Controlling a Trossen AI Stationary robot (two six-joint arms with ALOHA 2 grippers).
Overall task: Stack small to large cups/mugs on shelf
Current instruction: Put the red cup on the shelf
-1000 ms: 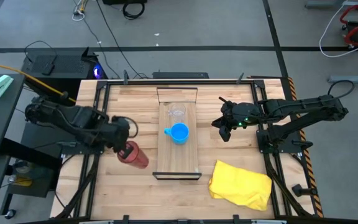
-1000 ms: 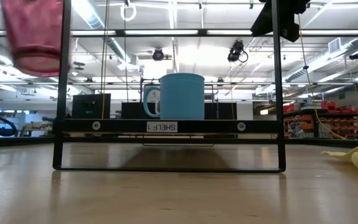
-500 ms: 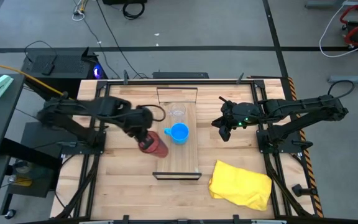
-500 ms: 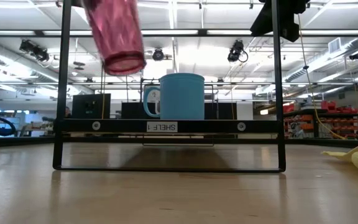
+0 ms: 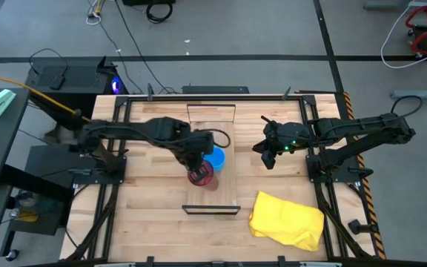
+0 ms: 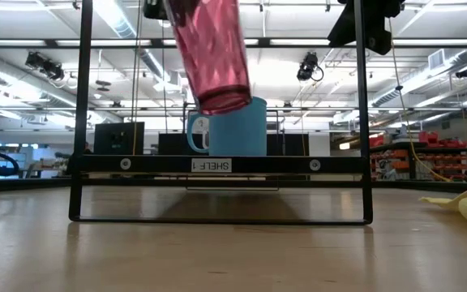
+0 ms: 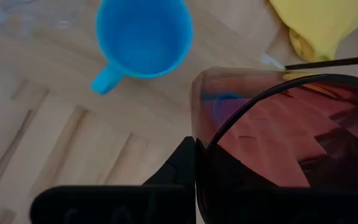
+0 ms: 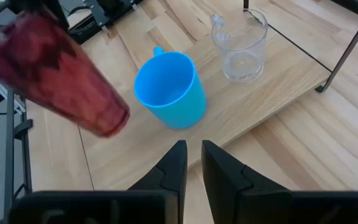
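Note:
My left gripper (image 5: 193,157) is shut on the dark red cup (image 5: 202,175) above the light-wood shelf (image 5: 212,194), on the near side of the blue mug (image 5: 214,157). The mug stands on its base on the shelf. The clear cup (image 5: 211,135) stands on the shelf beyond it. In the low view the red cup (image 6: 213,57) hangs tilted over the shelf, in front of the mug (image 6: 242,128). My right gripper (image 5: 267,159) is slightly open and empty, raised off the shelf's right side. My left gripper holds the red cup at its open rim (image 7: 199,155), coming from above and from the table's left. One finger (image 7: 178,168) lies against the outer wall; the other is hidden by the cup. The cup hangs tilted, base (image 6: 224,102) down, clear of the shelf.
A yellow cloth (image 5: 288,219) lies on the table at the near right. The shelf's dark metal end brackets (image 6: 78,122) rise at both ends. Bare shelf plank lies on the near side of the blue mug.
My left gripper has carried the red cup from the table's left side toward the right, over the shelf and up to the blue mug. The cup stays tilted, clear of the shelf. My right arm has kept still.

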